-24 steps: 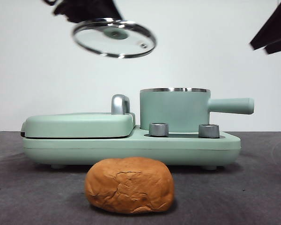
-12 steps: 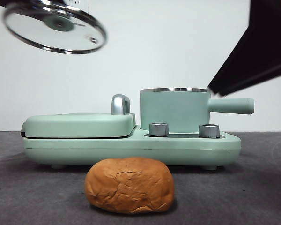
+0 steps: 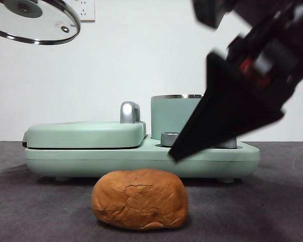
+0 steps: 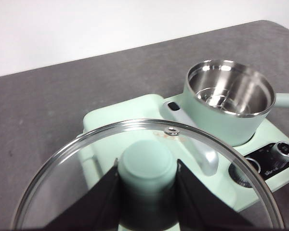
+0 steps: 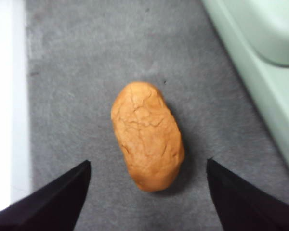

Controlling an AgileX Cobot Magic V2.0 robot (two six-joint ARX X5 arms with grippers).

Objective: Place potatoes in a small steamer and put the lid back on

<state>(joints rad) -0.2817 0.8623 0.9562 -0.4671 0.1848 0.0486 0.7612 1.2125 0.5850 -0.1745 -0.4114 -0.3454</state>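
Note:
The orange-brown, cracked bread roll [image 3: 139, 198] [image 5: 147, 135] lies on the grey table in front of the appliance. The mint-green small steamer [image 3: 175, 117] [image 4: 229, 102] stands uncovered on the appliance's right side, its steel inside bare. My left gripper [image 4: 147, 180] is shut on the green knob of the glass lid [image 3: 34, 21] [image 4: 149, 163], held high at the upper left. My right gripper [image 5: 147, 192] is open above the bread roll, its jaws wide on either side; in the front view this arm [image 3: 232, 96] hides the steamer's handle.
The flat mint-green griddle section [image 3: 86, 133] with a chrome handle [image 3: 130, 112] fills the appliance's left half. Two metal dials [image 3: 170, 138] sit on its base [image 3: 141, 160]. A wall socket [image 3: 84, 9] shows on the back wall.
The lid has moved further left and up with my left gripper. My right arm has come down from the upper right, now large in front of the steamer and above the bread roll.

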